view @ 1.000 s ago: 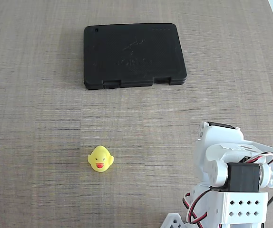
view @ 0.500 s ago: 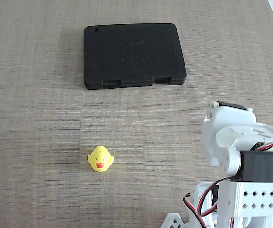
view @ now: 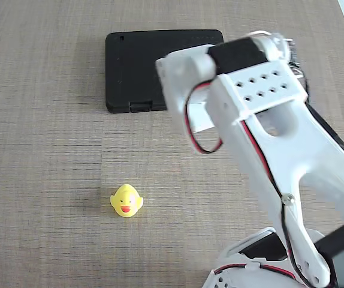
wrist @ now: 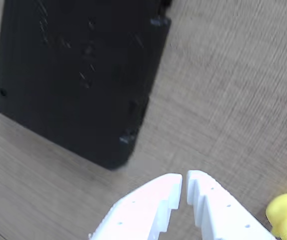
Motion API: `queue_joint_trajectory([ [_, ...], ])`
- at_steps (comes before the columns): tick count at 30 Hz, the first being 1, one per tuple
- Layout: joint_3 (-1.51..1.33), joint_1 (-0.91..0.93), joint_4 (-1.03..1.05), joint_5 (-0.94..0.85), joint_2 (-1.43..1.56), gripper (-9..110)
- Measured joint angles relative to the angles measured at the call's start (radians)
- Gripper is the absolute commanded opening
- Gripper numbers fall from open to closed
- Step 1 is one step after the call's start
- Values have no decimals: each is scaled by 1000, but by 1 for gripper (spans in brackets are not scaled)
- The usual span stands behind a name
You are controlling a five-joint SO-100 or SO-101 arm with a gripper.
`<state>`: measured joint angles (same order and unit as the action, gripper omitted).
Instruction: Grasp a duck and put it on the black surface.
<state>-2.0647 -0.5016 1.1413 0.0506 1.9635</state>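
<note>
While the white arm (view: 262,120) stretches over the wood-grain table (view: 40,150), its gripper (wrist: 184,182) hangs with fingertips nearly together, holding nothing. The yellow duck (view: 126,201) sits on the table, well apart from the black case (view: 142,66).

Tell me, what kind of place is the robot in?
Probably a desk or hobby workbench, though no room shows. There is only a wood-grain tabletop, a small white robot arm, a toy rubber duck and a black plastic case.

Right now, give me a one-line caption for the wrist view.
Shut pincer hovers empty over wood table, black case ahead, duck at right.
</note>
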Motion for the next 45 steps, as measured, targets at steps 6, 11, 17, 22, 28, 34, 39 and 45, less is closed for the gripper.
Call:
queue_joint_trajectory([
  [6, 80, -143, 2, 0, -209, 18],
  [11, 126, -156, 38, 0, -305, 32],
  [17, 152, -160, 89, 0, -383, 37],
  [22, 152, -167, 147, 0, -430, 37],
  [28, 152, -232, 224, 0, -436, 37],
  [34, 152, -321, 250, 0, -440, 37],
  [39, 152, -393, 250, 0, -443, 37],
  [45, 152, -416, 250, 0, -518, 37],
])
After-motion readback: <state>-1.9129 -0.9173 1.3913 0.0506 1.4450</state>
